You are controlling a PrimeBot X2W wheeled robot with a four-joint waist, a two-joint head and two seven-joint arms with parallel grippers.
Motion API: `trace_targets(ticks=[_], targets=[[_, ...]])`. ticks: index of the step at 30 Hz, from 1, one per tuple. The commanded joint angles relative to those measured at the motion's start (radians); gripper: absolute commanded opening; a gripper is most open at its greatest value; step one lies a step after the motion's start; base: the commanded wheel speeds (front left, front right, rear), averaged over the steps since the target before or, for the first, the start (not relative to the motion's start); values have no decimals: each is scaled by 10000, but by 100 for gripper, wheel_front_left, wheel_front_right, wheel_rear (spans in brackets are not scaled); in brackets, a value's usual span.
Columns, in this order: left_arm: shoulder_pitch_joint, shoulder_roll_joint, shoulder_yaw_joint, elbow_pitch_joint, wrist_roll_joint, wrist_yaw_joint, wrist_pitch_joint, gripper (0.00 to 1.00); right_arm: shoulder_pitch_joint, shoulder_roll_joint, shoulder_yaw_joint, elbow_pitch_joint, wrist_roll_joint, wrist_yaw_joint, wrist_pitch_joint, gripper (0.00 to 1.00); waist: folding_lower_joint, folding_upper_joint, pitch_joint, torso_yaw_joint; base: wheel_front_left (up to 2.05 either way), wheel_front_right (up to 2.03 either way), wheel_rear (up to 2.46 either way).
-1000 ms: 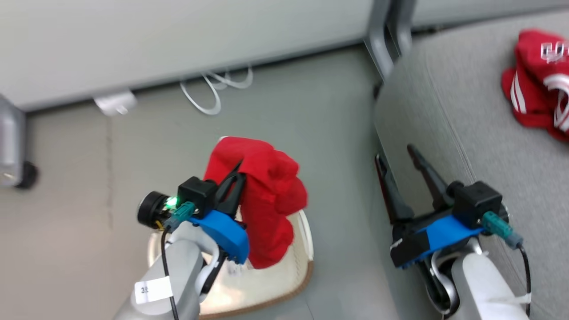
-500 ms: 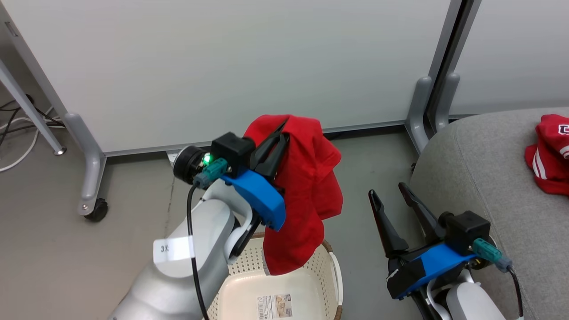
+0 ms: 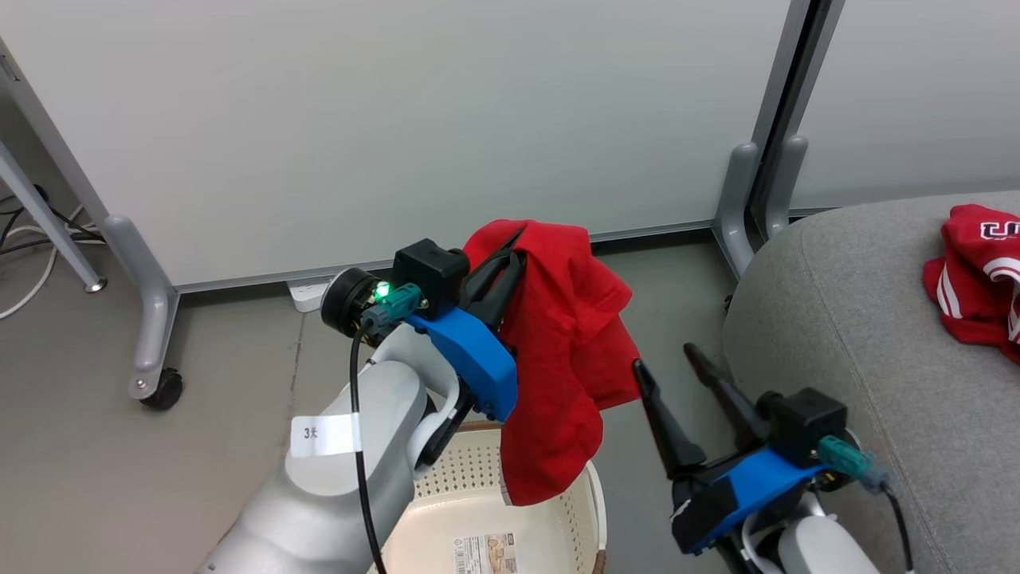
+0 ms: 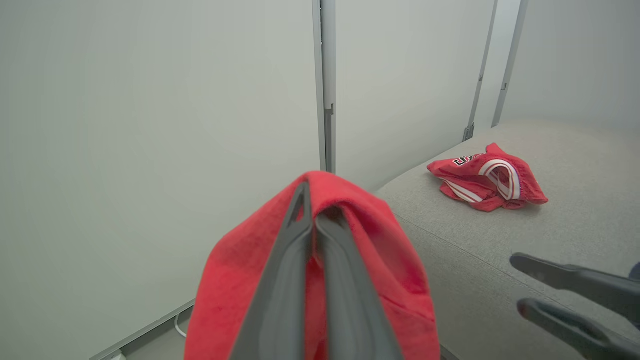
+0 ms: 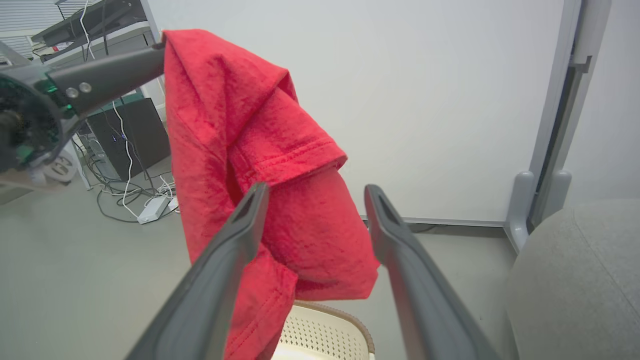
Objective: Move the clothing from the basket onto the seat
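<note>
White partition panels [image 3: 398, 119] behind, grey floor [image 3: 80, 462] below. Left gripper [image 3: 514, 243]: clenched on plain red garment [image 3: 566, 359], long axis vertical, lower end hanging over basket [image 3: 470, 478]. Right gripper [image 3: 664, 357]: fingers spread, empty, tips pointing up-left. Seat [image 3: 861, 335], far right: striped red garment [image 3: 972, 279] lying crumpled.

plain red garment [image 3: 566, 359]: hanging above basket [image 3: 468, 469] | striped garment [image 3: 968, 279]: on seat [image 3: 837, 319]
</note>
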Motion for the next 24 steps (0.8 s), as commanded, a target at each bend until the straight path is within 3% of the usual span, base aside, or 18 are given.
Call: trace_targets(ticks=[1, 8, 19, 20, 21, 22, 24], targets=[[-25, 0, -29, -4, -22, 1, 24, 0, 21, -16, 90, 25, 52, 5, 32, 100, 0, -1, 5, -5, 0, 0, 0], [-220, -43, -325, 2, -189, 0, -63, 0, -1055, -34, 1698, 647, 1125, 3, 625, 100, 0, -1, 102, -129, 0, 0, 0], [-424, -126, -775, -18, -473, 0, -188, 0, -3514, -23, 3505, 3513, 2293, 5, 333, 100, 0, -1, 291, -181, 0, 0, 0], [-422, -129, -824, -12, -497, 0, -205, 0, -3703, -23, 3628, 3822, 2279, 5, 222, 94, 0, -1, 290, -172, 0, 0, 0], [-422, -135, -868, -2, -530, 0, -215, 0, -3878, -23, 3705, 4094, 2190, 5, 40, 28, 0, -1, 283, -161, 0, 0, 0], [-436, -146, -910, 4, -552, 0, -215, 0, -4008, -22, 3808, 4326, 2188, 5, -88, 0, 0, -1, 276, -142, 0, 0, 0], [-444, -151, -973, 28, -620, 0, -238, 0, -4189, -20, 3945, 4678, 2243, 3, -376, 0, 0, -1, 242, -103, 0, 0, 0]])
